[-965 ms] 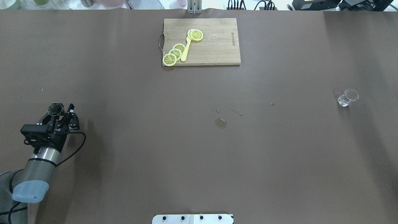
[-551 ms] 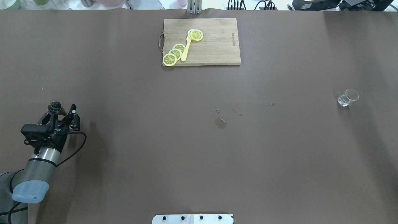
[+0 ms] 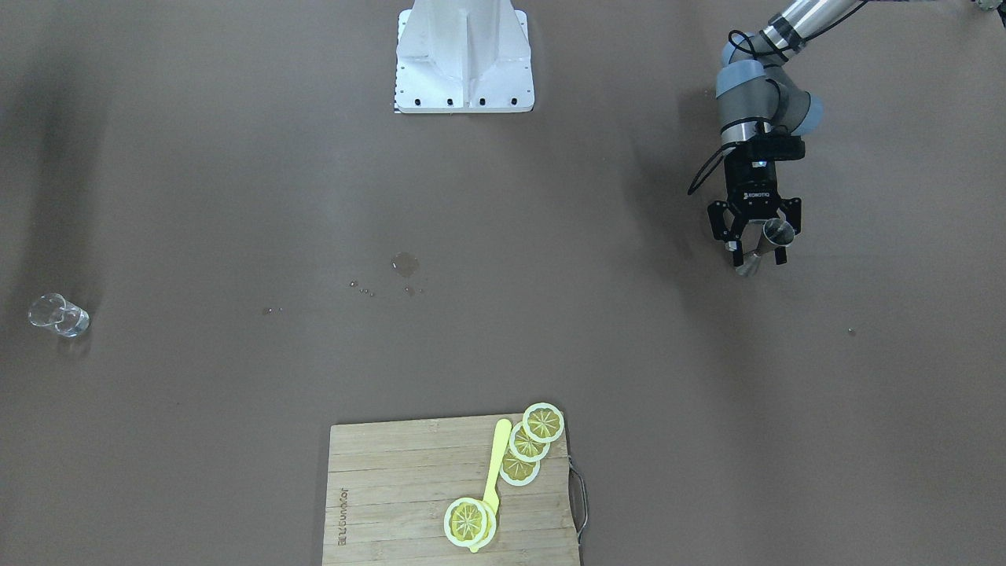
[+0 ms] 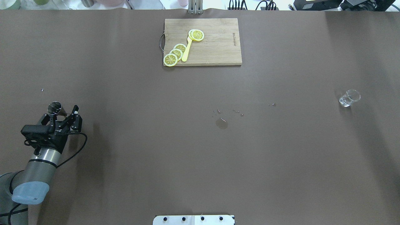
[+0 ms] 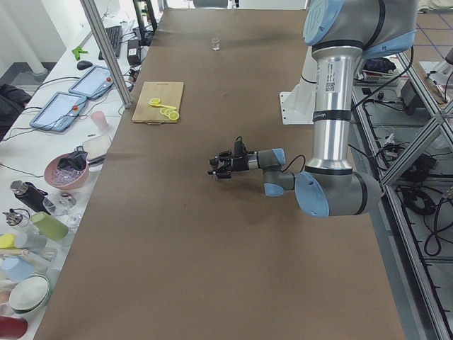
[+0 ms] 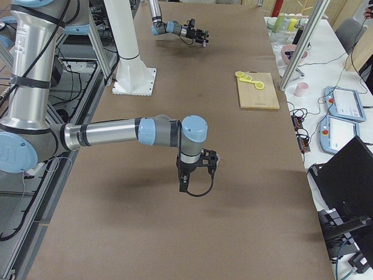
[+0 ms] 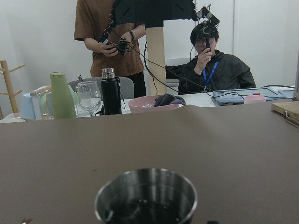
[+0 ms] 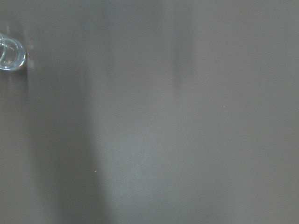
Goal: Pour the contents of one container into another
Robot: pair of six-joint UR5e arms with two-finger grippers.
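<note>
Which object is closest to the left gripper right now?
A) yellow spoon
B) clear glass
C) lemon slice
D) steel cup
D: the steel cup stands right at the open left gripper, while the clear glass sits far across the table.

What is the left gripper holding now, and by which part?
Apparently nothing: the left gripper is open, and the small steel cup stands between its fingers, ungripped.

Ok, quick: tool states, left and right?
Left tool: open, fingers either side of the cup, not gripping it.
Right tool: empty; open or closed, cannot tell, as it shows only in a side view.
</note>
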